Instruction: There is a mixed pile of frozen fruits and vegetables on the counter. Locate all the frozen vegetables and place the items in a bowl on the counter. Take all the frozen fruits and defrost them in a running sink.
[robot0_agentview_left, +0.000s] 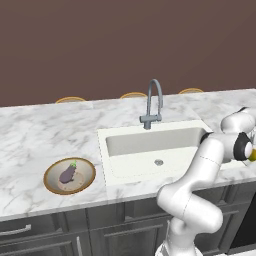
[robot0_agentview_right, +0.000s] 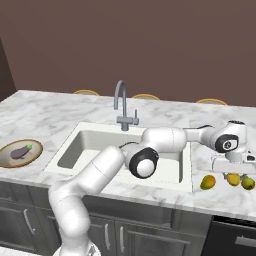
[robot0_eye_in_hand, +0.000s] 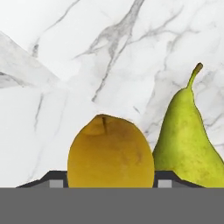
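Note:
My gripper (robot0_agentview_right: 233, 173) hangs low over the counter (robot0_agentview_right: 165, 115) just right of the sink (robot0_agentview_right: 87, 150). In the hand view its two dark fingertips (robot0_eye_in_hand: 56, 180) press against both sides of a rounded yellow-orange fruit (robot0_eye_in_hand: 109, 153) resting on the marble. A yellow-green pear (robot0_eye_in_hand: 186, 140) stands close beside it, and an orange-green oval fruit (robot0_agentview_right: 208, 182) lies a little to the left of the pile. Far left on the counter, the tan-rimmed bowl (robot0_agentview_left: 48, 170) holds the purple eggplant (robot0_agentview_left: 68, 174).
The grey gooseneck tap (robot0_agentview_left: 152, 102) rises behind the white basin; no water shows. Three thin tan discs (robot0_agentview_left: 70, 99) line the counter's far edge. My arm reaches across the sink's front right corner. Dark cabinets sit below.

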